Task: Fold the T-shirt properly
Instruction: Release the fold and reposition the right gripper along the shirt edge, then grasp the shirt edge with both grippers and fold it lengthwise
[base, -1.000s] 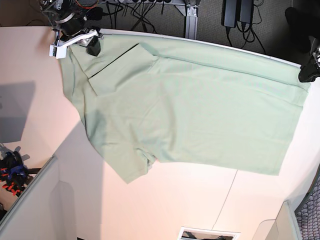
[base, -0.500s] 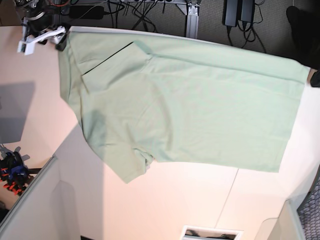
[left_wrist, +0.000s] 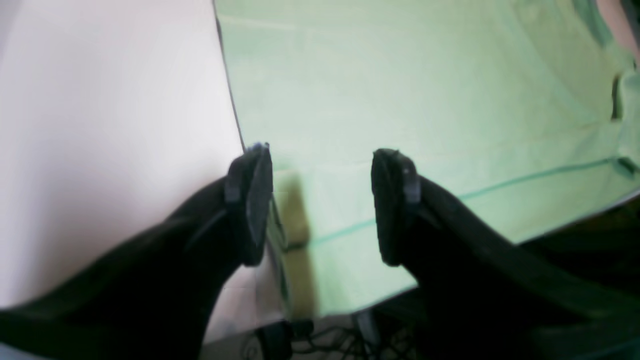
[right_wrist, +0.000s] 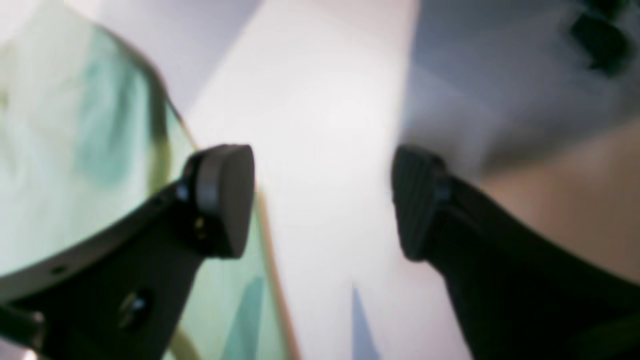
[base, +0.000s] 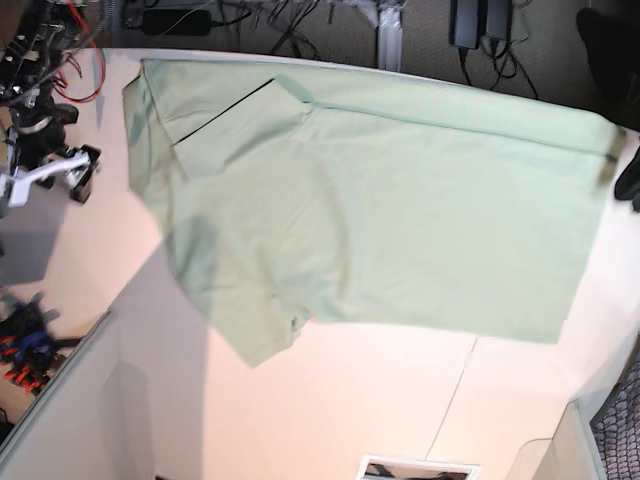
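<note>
Mint T-shirt (base: 380, 200) flat, left claw (left_wrist: 322, 205) and right claw (right_wrist: 322, 200) agape, empty

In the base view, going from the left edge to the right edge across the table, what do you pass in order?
Right gripper, open and off the cloth → T-shirt spread flat over most of the table → left gripper at the right edge, only partly in view.
</note>
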